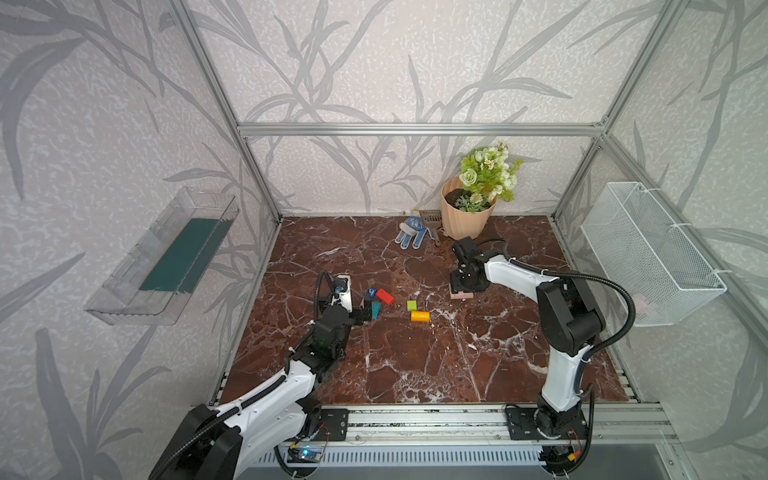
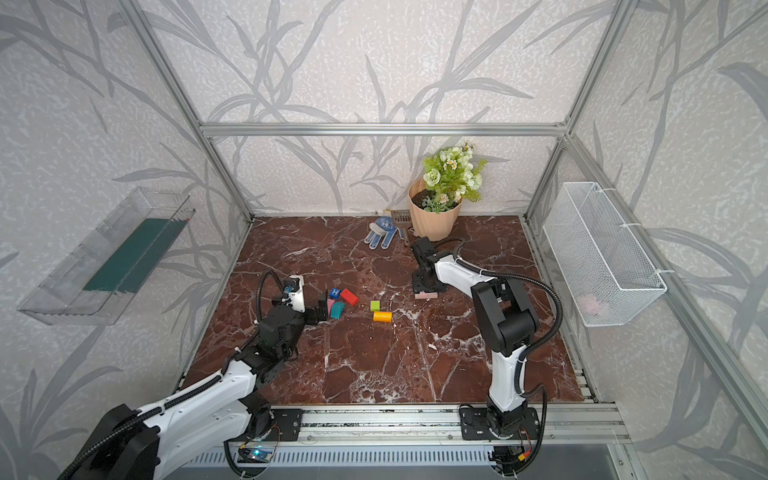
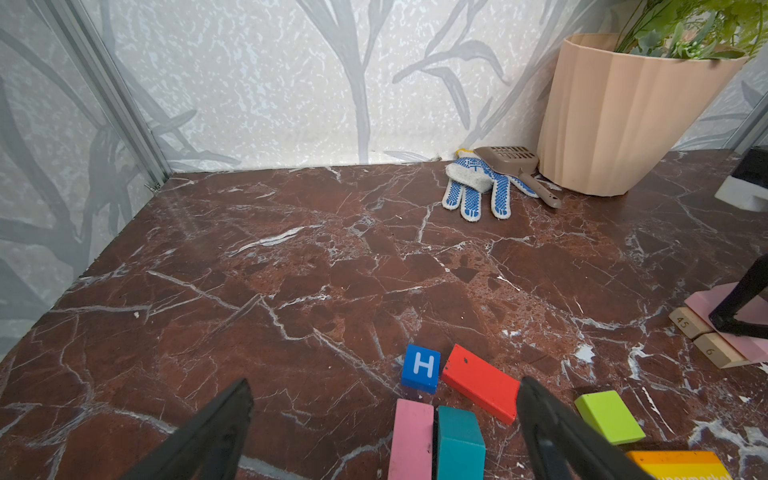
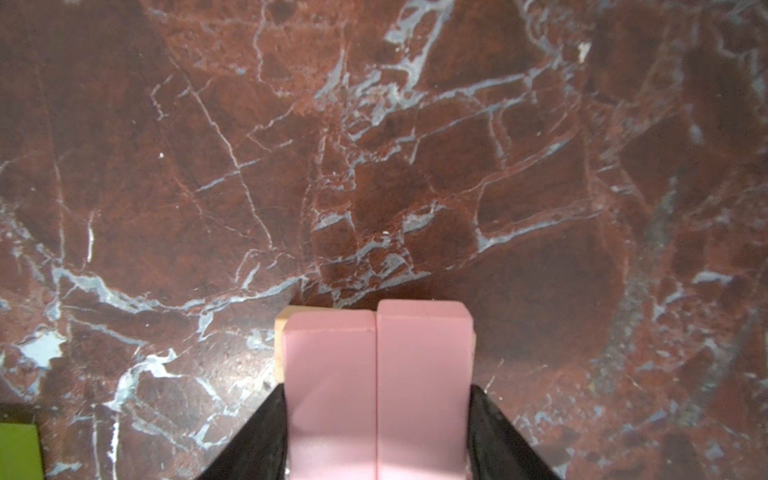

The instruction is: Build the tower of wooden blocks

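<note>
Right gripper clamped on the tower's top layer, left gripper spread over the loose wood blocks.

Nearest, just below mid-frame in both top views, the orange block [image 1: 419,316] and the lime green block [image 1: 412,306] lie close together on the marbled surface [image 1: 415,365]. Left of them the left gripper [image 3: 384,386] hangs with jaws apart, holding nothing. In the left wrist view a single pink block [image 3: 411,438] and the teal block [image 3: 459,442] lie side by side between its fingers, with the red block [image 3: 480,382] and the blue H cube [image 3: 421,368] just beyond. Further back, right of centre, stands the tower [image 1: 461,294]: tan blocks [image 3: 706,349] below, two pink blocks [image 4: 376,353] side by side on top. The right gripper [image 4: 377,390] points down, its fingers pressed against the pair's outer sides. Farthest, by the back wall, lie a glove [image 1: 411,235], a scoop [image 1: 430,218] and a peach flowerpot [image 1: 463,220].
</note>
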`<move>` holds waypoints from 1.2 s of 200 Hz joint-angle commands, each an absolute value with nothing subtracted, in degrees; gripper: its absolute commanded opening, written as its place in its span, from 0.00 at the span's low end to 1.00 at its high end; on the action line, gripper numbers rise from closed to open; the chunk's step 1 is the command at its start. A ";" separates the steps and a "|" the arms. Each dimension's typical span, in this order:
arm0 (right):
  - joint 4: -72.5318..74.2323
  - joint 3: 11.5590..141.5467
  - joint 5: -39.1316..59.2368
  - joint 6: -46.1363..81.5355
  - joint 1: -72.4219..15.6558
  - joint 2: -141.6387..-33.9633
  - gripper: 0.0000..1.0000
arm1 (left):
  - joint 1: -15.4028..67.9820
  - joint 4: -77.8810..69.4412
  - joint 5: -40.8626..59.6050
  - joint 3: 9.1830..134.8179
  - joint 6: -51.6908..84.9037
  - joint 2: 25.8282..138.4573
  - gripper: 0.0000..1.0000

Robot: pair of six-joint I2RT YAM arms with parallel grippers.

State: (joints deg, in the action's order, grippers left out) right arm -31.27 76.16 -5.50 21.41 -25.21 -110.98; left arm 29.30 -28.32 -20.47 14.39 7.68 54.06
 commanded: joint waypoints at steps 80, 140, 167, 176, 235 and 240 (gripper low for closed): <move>-32.87 76.84 -5.22 21.80 -25.22 -110.64 0.73 | 29.49 -29.44 -20.49 13.49 8.17 53.35 0.99; -32.72 77.14 -5.89 22.17 -25.22 -111.36 0.67 | 29.53 -29.53 -20.31 13.45 7.98 53.35 0.99; -33.05 77.62 -5.45 21.32 -25.27 -110.85 0.71 | 29.48 -29.53 -20.31 13.51 8.00 53.35 0.99; -32.89 77.36 -5.45 21.06 -25.31 -110.13 0.73 | 29.50 -29.53 -20.24 13.45 7.99 53.35 0.99; -30.41 69.66 -5.87 20.02 -25.89 -101.27 0.86 | 29.53 -29.60 -20.31 13.36 7.99 53.17 0.99; -29.93 68.37 -5.87 20.11 -25.98 -100.17 0.86 | 29.48 -29.62 -20.36 13.34 7.94 53.17 0.99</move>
State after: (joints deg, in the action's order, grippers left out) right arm -30.74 72.55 -5.45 20.71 -25.39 -106.34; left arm 29.30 -28.34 -20.43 14.39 7.68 54.06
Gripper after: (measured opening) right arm 0.862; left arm 0.992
